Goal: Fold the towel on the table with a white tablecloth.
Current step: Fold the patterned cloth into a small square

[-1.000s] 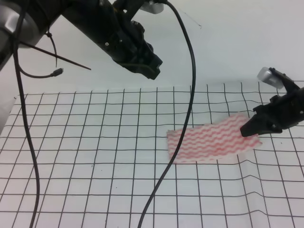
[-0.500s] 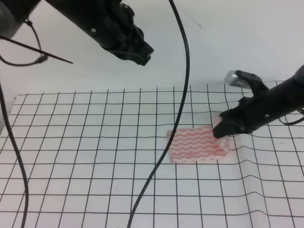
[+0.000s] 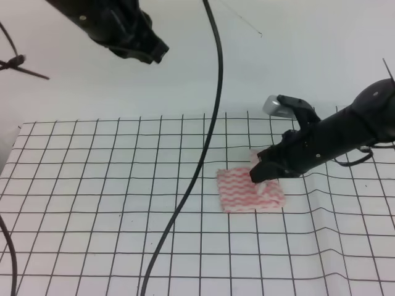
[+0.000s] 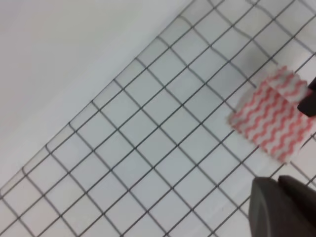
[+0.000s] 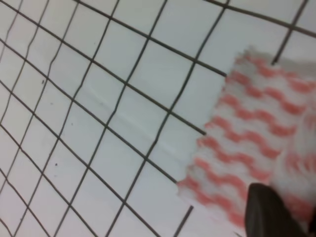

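1. While the right end effector [image 3: 259,174] reaches across the towel [image 3: 244,191], it is clamped on the towel's right edge, and a bit of cloth sticks up at its tip.
2. The towel lies on the white tablecloth [image 3: 92,203], right of the middle of the desk [image 3: 62,259]. It looks like a short, almost square patch with pink wavy stripes.
3. The step in hand, I think, is the first fold. The right side of the towel is being carried over to the left side.
4. The held edge is about halfway over the towel. It is not yet at the left edge.
5. The next move, as I see it, is to bring the held edge the rest of the way left. It should line up with the towel's left edge, then come down flat and be let go.
6. The cloth is thin and soft. If the end effector lets go too high, the top layer may slide or land crooked.
7. The left end effector [image 3: 151,50] hangs high up at the back left, well apart from the towel. I cannot tell if its jaws are apart or together.
8. In the left wrist view the towel [image 4: 274,118] shows far off, with only grid cloth near it.
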Controlling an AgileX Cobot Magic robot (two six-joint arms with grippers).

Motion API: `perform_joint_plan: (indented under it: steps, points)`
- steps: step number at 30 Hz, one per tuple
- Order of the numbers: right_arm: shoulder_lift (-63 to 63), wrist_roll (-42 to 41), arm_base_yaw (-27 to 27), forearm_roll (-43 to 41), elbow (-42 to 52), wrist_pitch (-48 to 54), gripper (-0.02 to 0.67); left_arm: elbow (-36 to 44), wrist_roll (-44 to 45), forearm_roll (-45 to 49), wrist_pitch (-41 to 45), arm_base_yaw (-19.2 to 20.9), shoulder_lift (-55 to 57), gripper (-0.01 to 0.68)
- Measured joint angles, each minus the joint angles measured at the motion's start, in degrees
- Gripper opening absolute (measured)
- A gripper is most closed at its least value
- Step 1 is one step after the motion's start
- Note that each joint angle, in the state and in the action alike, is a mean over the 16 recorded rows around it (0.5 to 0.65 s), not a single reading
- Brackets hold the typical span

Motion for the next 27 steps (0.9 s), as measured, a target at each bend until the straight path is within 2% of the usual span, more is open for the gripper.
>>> perform_joint_plan:
  steps: [11, 19, 23, 27]
  points:
    - [1.6, -0.9, 3.4, 2.4, -1.3, -1.0, 0.074, 5.6, -0.1, 2.1, 0.0, 0.5, -4.0, 0.001]
    - [3.6, -0.3, 4.8, 2.6, -3.4, -0.8, 0.078, 6.5, 0.0, 1.6, 0.1, 1.1, -5.3, 0.001]
    - [4.5, 0.3, 4.9, 2.5, -4.1, -0.6, 0.109, 6.6, 0.0, 1.5, 0.1, 1.2, -5.8, 0.001]
    - [5.1, 0.9, 4.9, 2.5, -4.5, -0.6, 0.169, 6.6, 0.0, 1.5, 0.1, 1.2, -6.1, 0.001]
